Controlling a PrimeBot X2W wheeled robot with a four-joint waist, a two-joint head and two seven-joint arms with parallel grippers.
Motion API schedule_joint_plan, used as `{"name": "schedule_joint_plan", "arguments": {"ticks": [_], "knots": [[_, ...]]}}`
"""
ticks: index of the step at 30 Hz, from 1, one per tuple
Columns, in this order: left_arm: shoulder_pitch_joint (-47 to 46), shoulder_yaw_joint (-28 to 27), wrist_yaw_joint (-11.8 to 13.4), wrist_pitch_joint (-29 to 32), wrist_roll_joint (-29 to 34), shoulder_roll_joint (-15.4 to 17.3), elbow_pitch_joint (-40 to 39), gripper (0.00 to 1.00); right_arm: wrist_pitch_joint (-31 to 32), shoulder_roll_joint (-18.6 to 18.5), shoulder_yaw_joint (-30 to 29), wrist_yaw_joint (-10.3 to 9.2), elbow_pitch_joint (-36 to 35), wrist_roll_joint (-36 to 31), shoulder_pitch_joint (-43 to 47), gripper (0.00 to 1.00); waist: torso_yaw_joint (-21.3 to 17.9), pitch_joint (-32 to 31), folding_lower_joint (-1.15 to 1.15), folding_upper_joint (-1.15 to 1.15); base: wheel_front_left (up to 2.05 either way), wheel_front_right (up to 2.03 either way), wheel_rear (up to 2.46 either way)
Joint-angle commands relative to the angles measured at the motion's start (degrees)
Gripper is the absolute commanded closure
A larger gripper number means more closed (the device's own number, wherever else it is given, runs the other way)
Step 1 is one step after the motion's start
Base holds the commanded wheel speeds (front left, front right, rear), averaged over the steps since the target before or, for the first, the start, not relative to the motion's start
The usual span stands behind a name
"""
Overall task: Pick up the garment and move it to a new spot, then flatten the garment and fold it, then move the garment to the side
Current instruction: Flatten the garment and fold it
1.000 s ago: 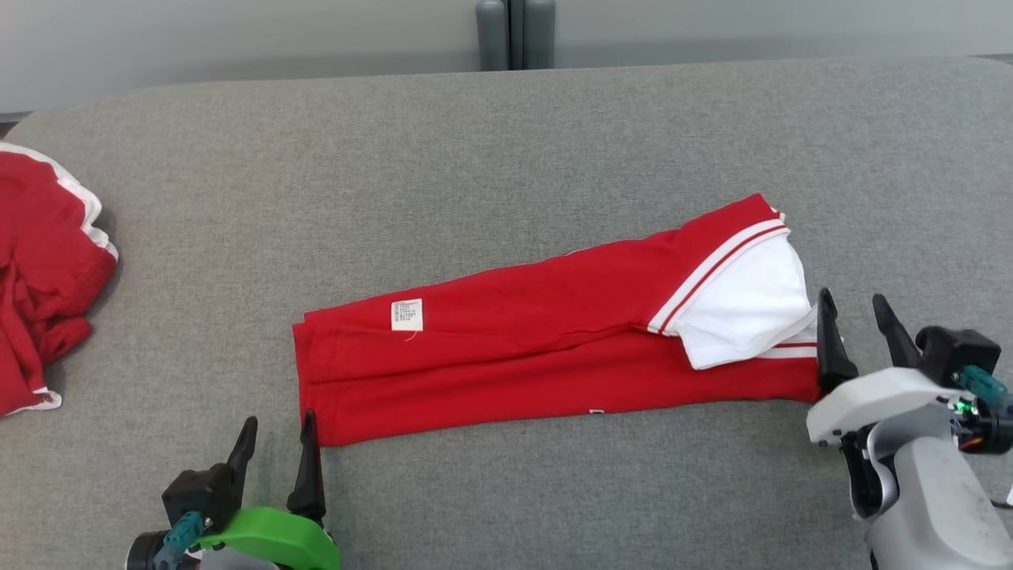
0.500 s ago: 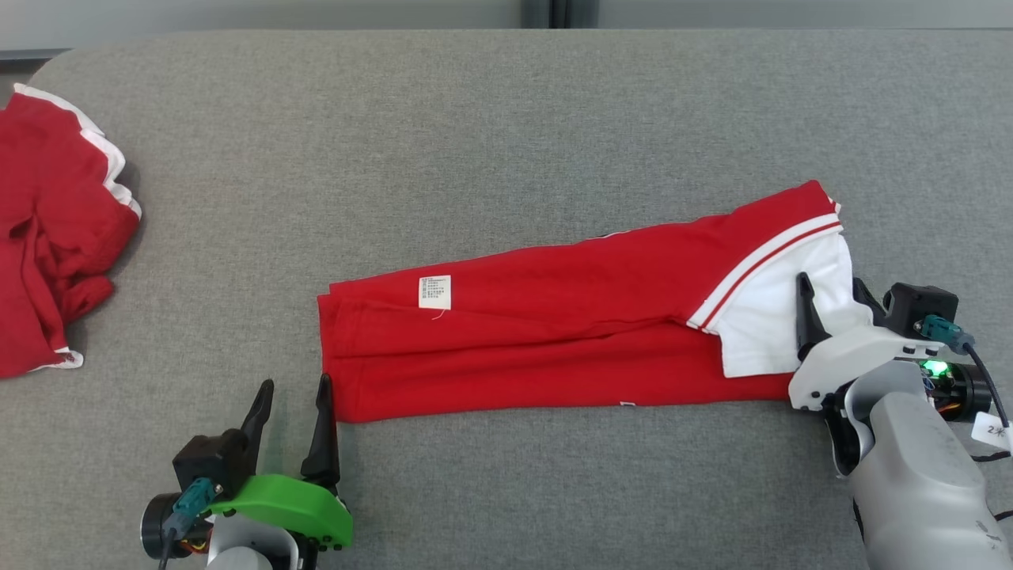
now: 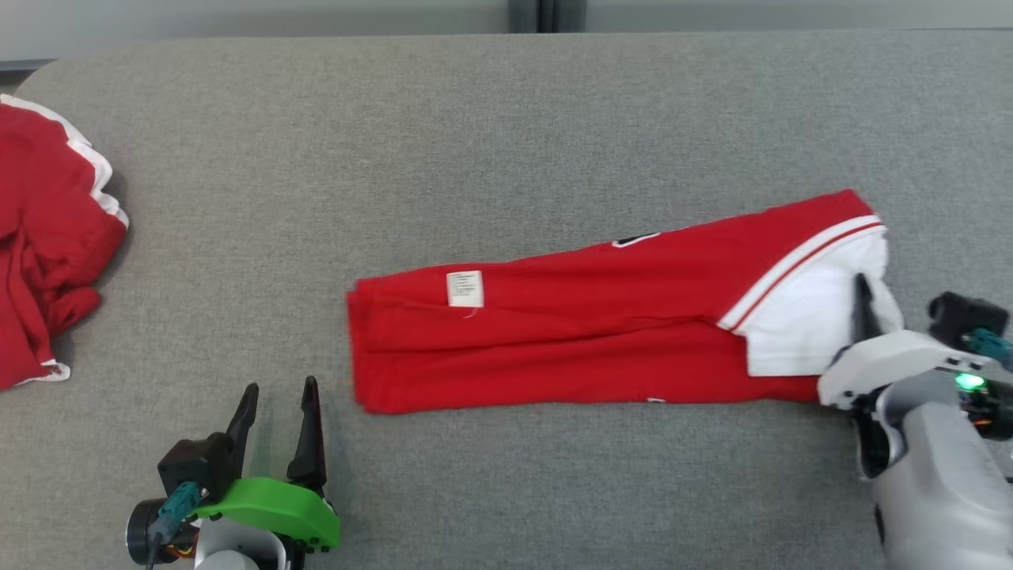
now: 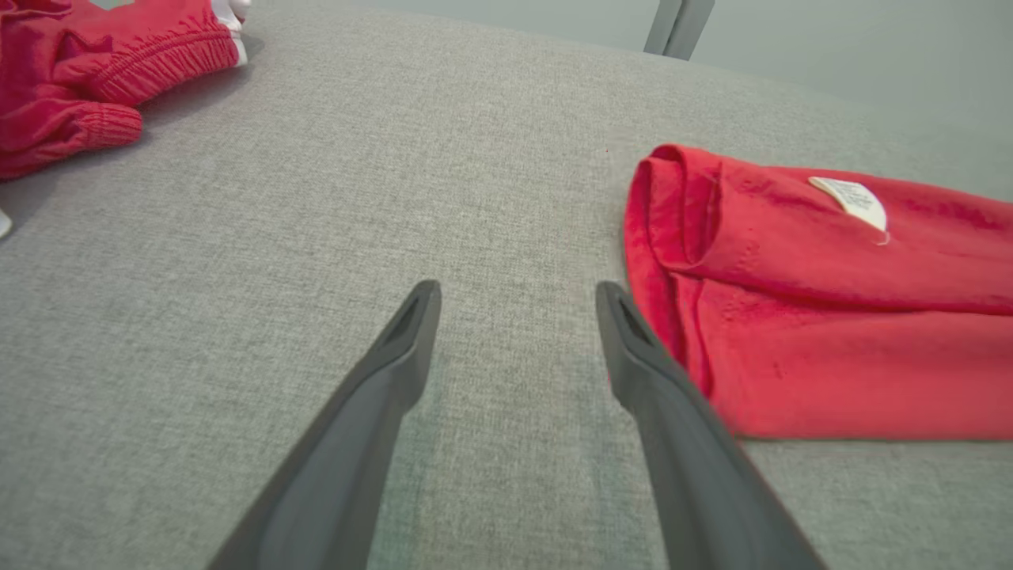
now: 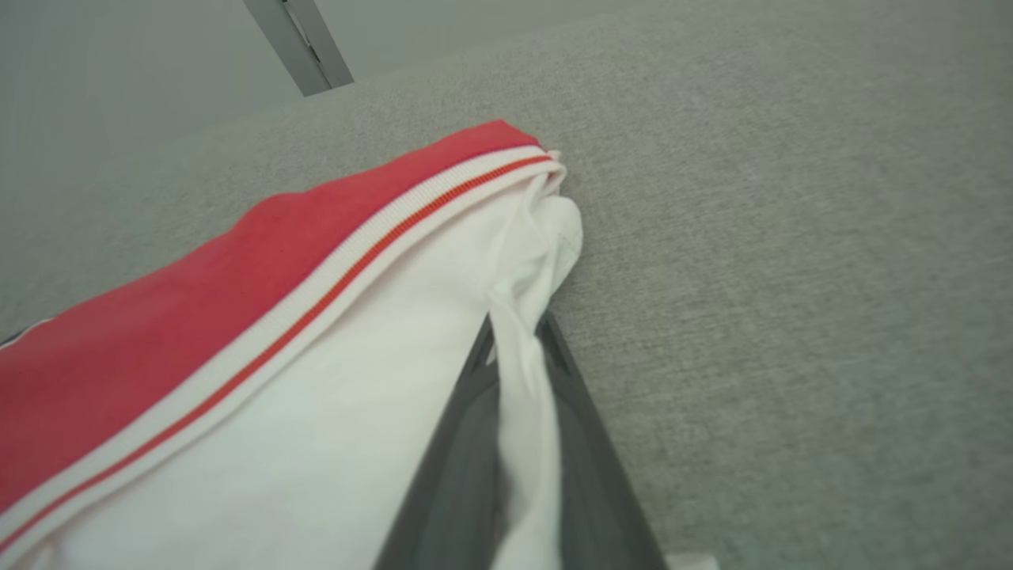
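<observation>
Two dark fingers (image 5: 467,459) of the right gripper (image 5: 518,340) are pinched together on a fold of white cloth at the right end of the garment (image 3: 586,332), with the fabric squeezed between them. The garment is folded into a long red band lying on the grey tabletop (image 3: 506,119), right of centre. Its long axis runs left to right across the robot's front on a slight slant. The white, stripe-edged end points right and lies farther from the robot, while the plain red end points left and lies nearer. A white label (image 3: 464,288) sits near that left end. Near it, the left gripper (image 3: 277,400) has its fingers spread apart with nothing between them, clear of the cloth. A crumpled red garment (image 3: 47,253) lies well apart at the tabletop's left edge.
</observation>
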State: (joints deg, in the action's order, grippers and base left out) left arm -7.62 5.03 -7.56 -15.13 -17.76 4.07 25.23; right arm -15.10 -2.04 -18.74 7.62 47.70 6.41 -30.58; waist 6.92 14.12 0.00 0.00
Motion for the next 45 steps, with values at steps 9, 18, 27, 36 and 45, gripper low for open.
{"name": "schedule_joint_plan", "arguments": {"ticks": [9, 18, 27, 36, 45], "knots": [[0.8, 0.5, 0.2, 0.0, 0.8, 0.0, -1.1, 0.00, -0.1, -0.9, -7.9, -0.18, -17.4, -0.3, 6.5, 1.00, -3.4, -2.5, 0.00, 0.00, 0.00, 0.00, 0.00], [1.3, 1.8, 0.2, 0.0, 1.2, -0.4, 0.0, 0.00, -0.1, -0.9, 13.5, -0.16, -25.4, 10.9, 7.2, 1.00, -3.7, -4.0, 0.00, 0.00, 0.00, 0.00, 0.00], [1.6, 2.2, 0.2, 0.0, 0.6, -0.8, 1.4, 0.00, -0.1, -1.0, 37.9, -0.17, -25.0, 22.6, 4.4, 1.00, 2.0, -4.7, 0.00, 0.00, 0.00, 0.00, 0.00], [1.9, 2.4, 0.2, 0.0, 0.2, -1.0, 2.7, 0.00, -0.1, -1.0, 50.1, -0.16, -20.1, 28.8, -1.0, 0.00, 6.7, -5.0, 0.00, 0.00, 0.00, 0.00, 0.00], [0.5, 0.1, 0.2, 0.0, 2.5, -0.9, 1.0, 0.00, -0.1, -1.0, 35.5, -0.17, -21.9, 15.3, 2.1, 0.00, 2.3, -5.2, 0.00, 0.00, 0.00, 0.00, 0.00]]}}
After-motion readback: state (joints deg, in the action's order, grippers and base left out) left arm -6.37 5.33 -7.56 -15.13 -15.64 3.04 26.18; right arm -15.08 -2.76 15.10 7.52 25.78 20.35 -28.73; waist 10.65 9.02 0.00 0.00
